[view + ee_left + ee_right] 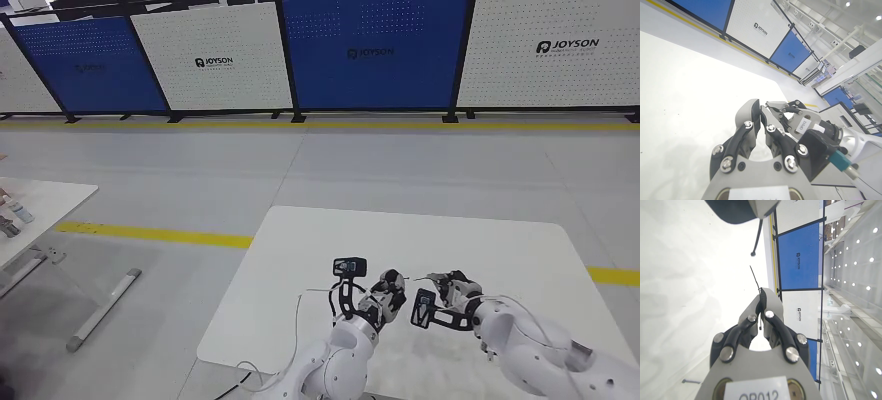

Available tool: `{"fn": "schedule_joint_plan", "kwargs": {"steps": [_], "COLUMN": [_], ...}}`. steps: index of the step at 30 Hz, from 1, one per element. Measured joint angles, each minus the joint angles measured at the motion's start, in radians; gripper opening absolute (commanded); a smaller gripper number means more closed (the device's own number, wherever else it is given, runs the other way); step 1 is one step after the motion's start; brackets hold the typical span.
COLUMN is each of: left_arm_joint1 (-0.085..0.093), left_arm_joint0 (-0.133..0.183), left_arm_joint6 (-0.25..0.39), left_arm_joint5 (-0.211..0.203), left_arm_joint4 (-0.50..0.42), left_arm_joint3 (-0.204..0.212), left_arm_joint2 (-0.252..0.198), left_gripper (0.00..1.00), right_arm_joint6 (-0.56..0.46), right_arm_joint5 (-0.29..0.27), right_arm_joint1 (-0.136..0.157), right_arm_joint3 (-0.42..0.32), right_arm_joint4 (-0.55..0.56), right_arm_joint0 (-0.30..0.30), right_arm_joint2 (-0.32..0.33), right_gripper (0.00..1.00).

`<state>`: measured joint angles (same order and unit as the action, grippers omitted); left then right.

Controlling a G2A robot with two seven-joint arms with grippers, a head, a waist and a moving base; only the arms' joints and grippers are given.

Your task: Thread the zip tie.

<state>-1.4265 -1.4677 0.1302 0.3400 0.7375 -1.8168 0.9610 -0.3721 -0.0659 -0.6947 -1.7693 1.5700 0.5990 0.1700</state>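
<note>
Zip tie (755, 277) was off the table (330, 250), held in the air between both arms above its near edge. Right gripper (761, 298) was clamped tight on the strap, with the pointed tail poking out past the fingertips and a short bit trailing back between the fingers. Left gripper (760, 113) had its pads pressed together too. The right wrist view showed a black length hanging from it, ending in a blocky locking head (753, 254). Couldn't tell whether that was the same strap looped round. Tail tip and head were near each other but apart, not lined up.

Handling guess: thin nylon, near weightless, springy, slick, so it flexes off target if gripped far back. Best hold looked close behind the tail tip for stiffness, and just behind the head to leave the slot exposed. Not threaded yet.
</note>
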Motion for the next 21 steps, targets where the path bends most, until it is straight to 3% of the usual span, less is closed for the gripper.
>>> {"fn": "schedule_joint_plan", "kwargs": {"steps": [6, 9, 12, 21], "left_arm_joint1": [-0.002, -0.003, -0.003, -0.003], "left_arm_joint0": [-0.001, -0.004, -0.006, -0.005], "left_arm_joint6": [0.0, -0.001, -0.008, -0.009], "left_arm_joint5": [0.0, 0.0, -0.004, -0.005], "left_arm_joint4": [0.002, -0.011, -0.024, -0.024], "left_arm_joint3": [0.002, -0.003, -0.01, -0.01], "left_arm_joint2": [0.005, 0.009, 0.013, 0.013], "left_gripper": [0.0, 0.0, 0.0, 0.0], "right_arm_joint6": [0.003, 0.018, 0.046, 0.043], "right_arm_joint5": [0.033, 0.115, 0.237, 0.218], "right_arm_joint1": [0.007, 0.016, 0.025, 0.025], "right_arm_joint3": [-0.001, 0.002, 0.004, 0.004], "right_arm_joint4": [0.0, 0.0, 0.0, 0.0], "right_arm_joint0": [0.001, 0.003, 0.011, 0.011], "right_arm_joint2": [0.0, 0.0, 0.0, 0.0], "right_gripper": [0.0, 0.0, 0.0, 0.0]}}
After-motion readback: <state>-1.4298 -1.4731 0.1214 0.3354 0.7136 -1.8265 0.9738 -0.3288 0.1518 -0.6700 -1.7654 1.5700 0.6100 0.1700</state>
